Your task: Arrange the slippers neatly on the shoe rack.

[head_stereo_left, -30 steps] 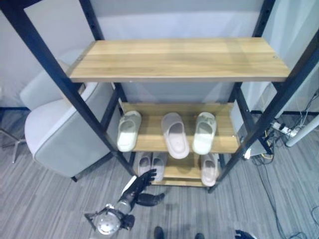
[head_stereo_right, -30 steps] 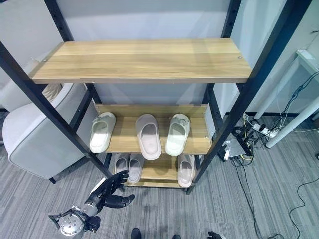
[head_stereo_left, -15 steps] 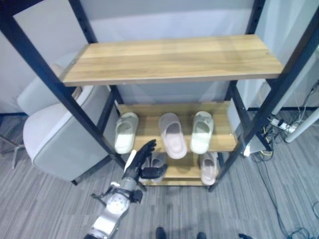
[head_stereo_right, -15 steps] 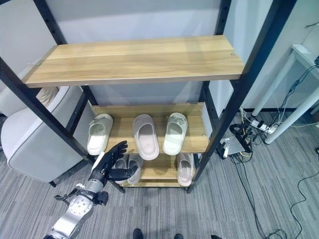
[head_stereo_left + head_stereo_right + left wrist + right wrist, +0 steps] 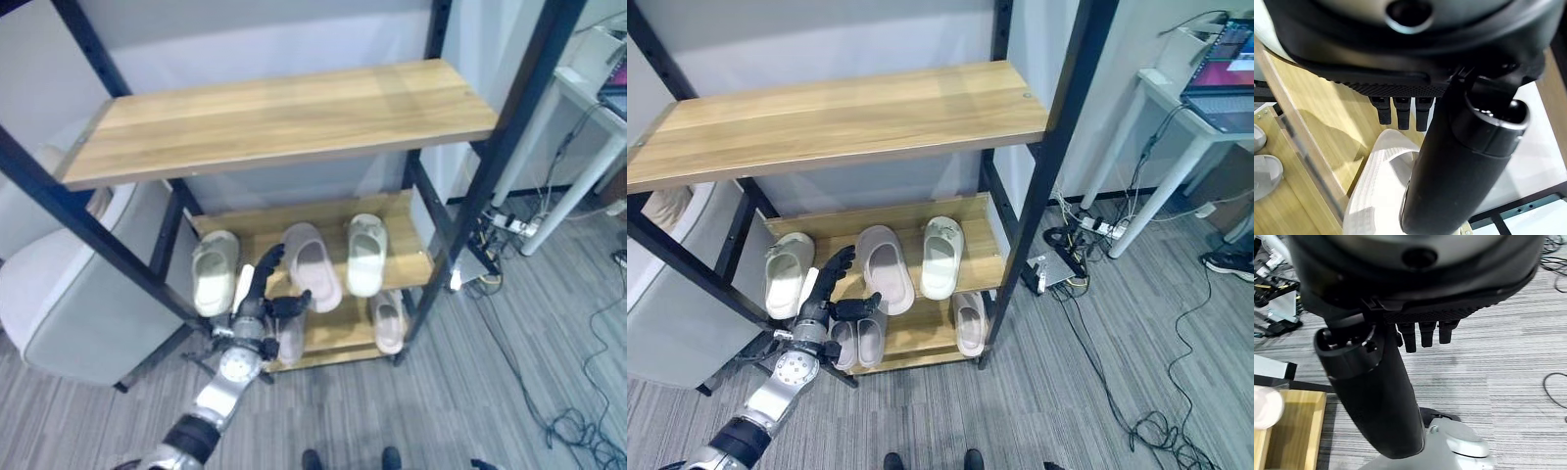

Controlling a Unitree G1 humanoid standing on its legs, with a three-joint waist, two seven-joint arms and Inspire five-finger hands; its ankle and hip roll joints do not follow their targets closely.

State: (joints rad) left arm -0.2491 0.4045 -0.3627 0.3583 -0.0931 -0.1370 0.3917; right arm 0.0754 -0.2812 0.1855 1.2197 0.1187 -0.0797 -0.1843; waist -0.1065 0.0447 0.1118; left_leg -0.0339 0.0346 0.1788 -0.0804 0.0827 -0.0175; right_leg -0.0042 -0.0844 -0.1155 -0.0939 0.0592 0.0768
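Observation:
The shoe rack's middle shelf (image 5: 265,230) carries three slippers: a pale one (image 5: 214,282) on the left, a pinkish one (image 5: 312,264) in the centre and a white one (image 5: 364,255) on the right. On the bottom shelf a grey pair (image 5: 862,343) lies at the left and a single slipper (image 5: 388,321) at the right. My left hand (image 5: 259,294) is open at the middle shelf's front edge, between the pale and pinkish slippers. Its wrist view has a white slipper (image 5: 1376,191) just past the straight fingers (image 5: 1400,110). My right hand (image 5: 1376,396) hangs open over the grey floor.
The wide top shelf (image 5: 284,117) overhangs the slippers, with black uprights (image 5: 490,176) at the corners. A pale armchair (image 5: 59,304) stands left of the rack. A white desk (image 5: 1176,108) with a laptop, loose cables (image 5: 1156,421) and a person's shoe (image 5: 1225,264) are on the right.
My left hand has risen from the air in front of the rack to the middle shelf's front edge. The camera has swung right, bringing the desk into view.

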